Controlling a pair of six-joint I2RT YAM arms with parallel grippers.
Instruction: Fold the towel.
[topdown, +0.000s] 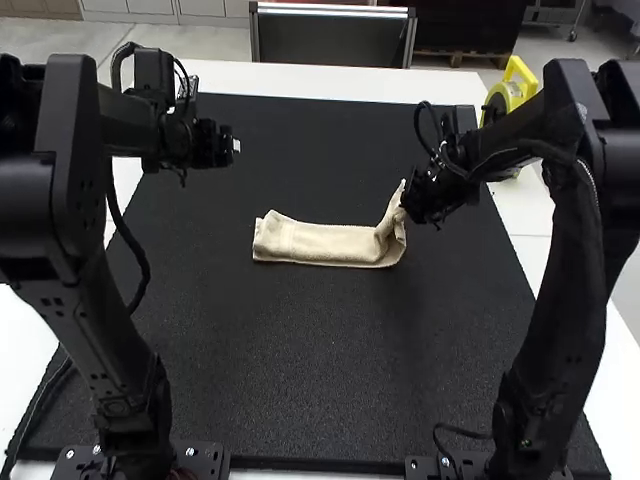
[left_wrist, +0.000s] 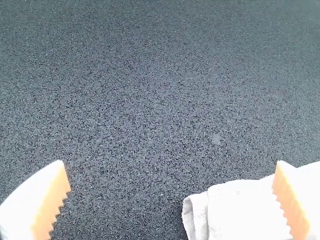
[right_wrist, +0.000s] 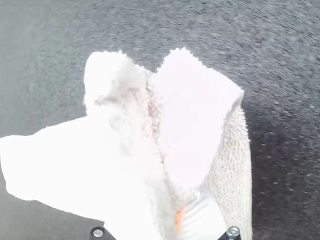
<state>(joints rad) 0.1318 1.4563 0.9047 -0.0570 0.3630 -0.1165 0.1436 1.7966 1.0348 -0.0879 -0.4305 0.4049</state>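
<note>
The beige towel lies as a narrow folded strip near the middle of the black mat, its right end lifted. At that raised end is my right gripper. In the right wrist view the towel bunches upward around the right gripper, which is shut on its end. My left gripper hangs over the mat, up and to the left of the towel. Seen from its own wrist, the left gripper has its fingers wide apart, with the towel's folded end below, partly behind one finger.
A black mat covers most of the white table. A yellow round object with a handle stands at the table's right back, beyond the right arm. Cables hang beside the left arm.
</note>
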